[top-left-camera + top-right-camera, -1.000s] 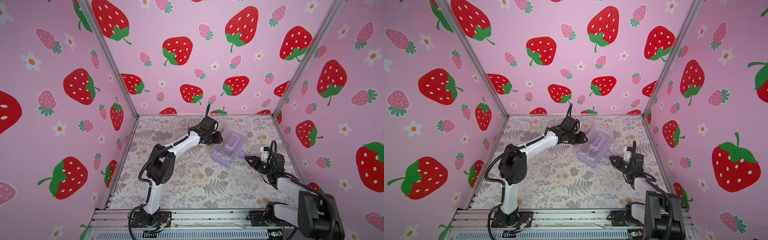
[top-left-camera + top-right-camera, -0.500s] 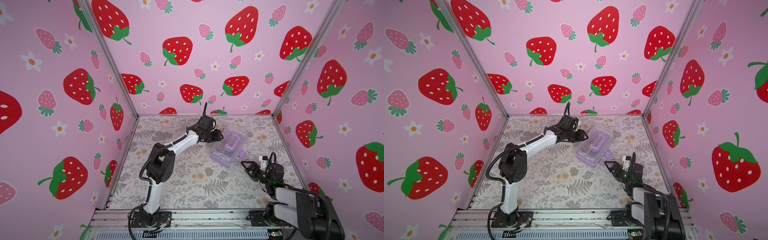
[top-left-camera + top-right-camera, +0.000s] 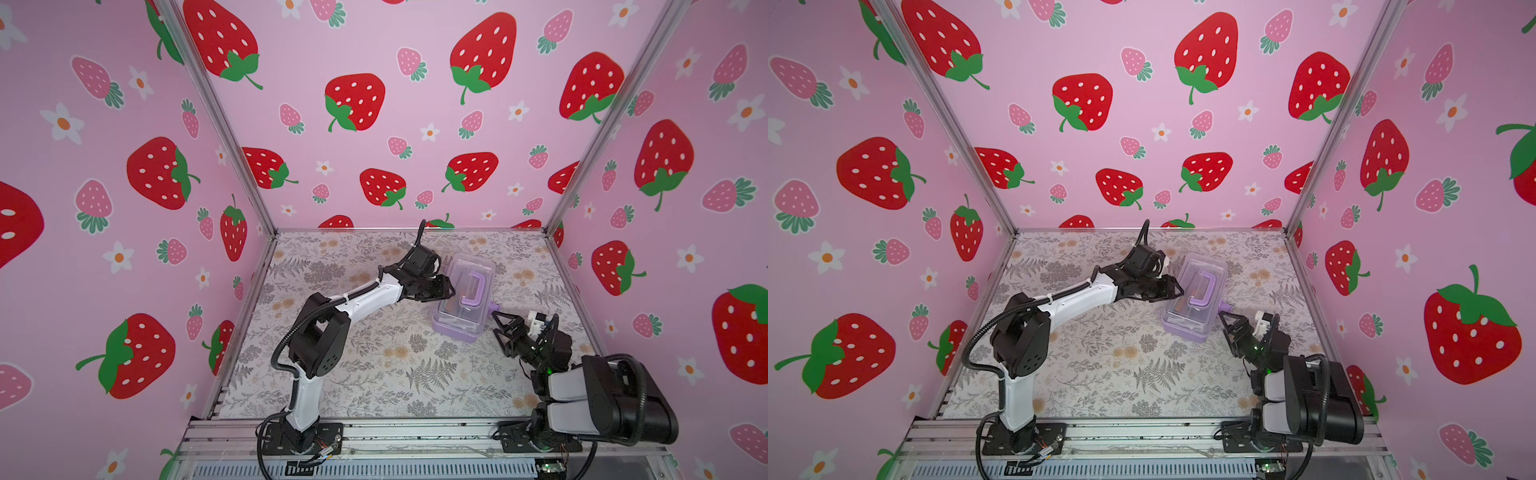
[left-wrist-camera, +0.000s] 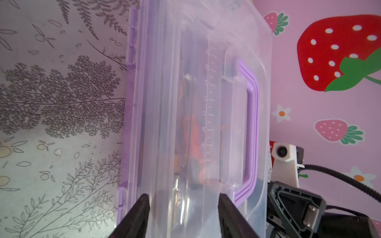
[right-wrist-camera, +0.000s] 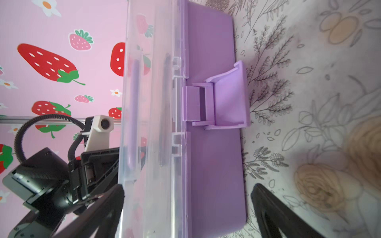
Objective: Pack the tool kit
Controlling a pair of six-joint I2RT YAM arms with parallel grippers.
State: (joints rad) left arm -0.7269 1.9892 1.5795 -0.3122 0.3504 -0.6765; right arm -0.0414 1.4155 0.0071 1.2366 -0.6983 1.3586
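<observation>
The tool kit (image 3: 459,320) is a lilac box with a clear lid, and it stands right of the floor's middle in both top views. Its lilac handle (image 4: 251,127) lies on top of the lid. An orange-handled tool (image 4: 191,134) shows dimly through the lid. My left gripper (image 4: 184,214) is at the hinge side (image 3: 451,289), its fingers (image 4: 142,212) set against the lid's raised part. My right gripper (image 5: 188,191) stands wide open, just off the latch side (image 3: 498,326) and touching nothing. The lilac latch (image 5: 228,96) sticks out from the box wall.
Strawberry-print walls (image 3: 374,124) close in the floral floor (image 3: 374,374) on three sides. A metal rail (image 3: 415,434) with both arm bases runs along the front. The box sits clear of the right wall (image 3: 1350,291).
My right gripper has opened wide and stayed near the latch. The left gripper has stayed at the lid, and the box has turned and shifted a little.
</observation>
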